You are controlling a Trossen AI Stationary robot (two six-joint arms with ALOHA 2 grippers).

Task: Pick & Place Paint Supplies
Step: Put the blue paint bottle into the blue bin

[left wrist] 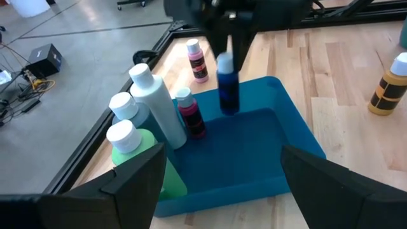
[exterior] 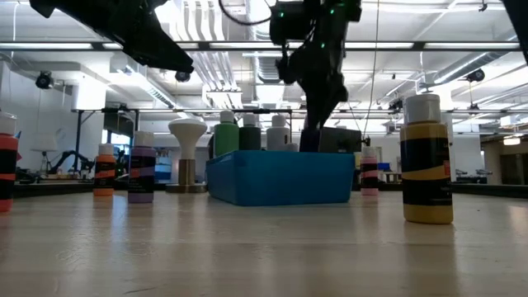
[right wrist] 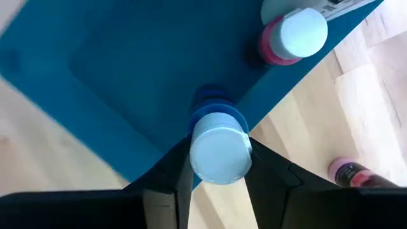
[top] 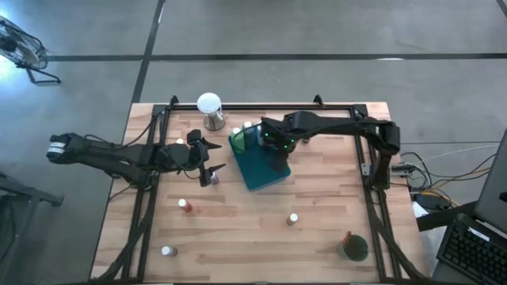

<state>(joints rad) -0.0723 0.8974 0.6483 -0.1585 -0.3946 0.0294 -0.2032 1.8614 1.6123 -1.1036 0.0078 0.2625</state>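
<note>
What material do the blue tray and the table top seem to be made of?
Blue rectangular tray: probably plastic, with a smooth matte look, uniform colour and rounded moulded corners. Light table top: wood, with visible plank strips and grain, and a slight sheen in the low view.

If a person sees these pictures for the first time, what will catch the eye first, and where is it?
First, the right gripper, shut on a blue bottle with a white cap, holding it over the teal tray near the table's middle. Next, the bottles already standing in one end of the tray, the tall white bottle among them. The left gripper waits open beside the tray.
</note>
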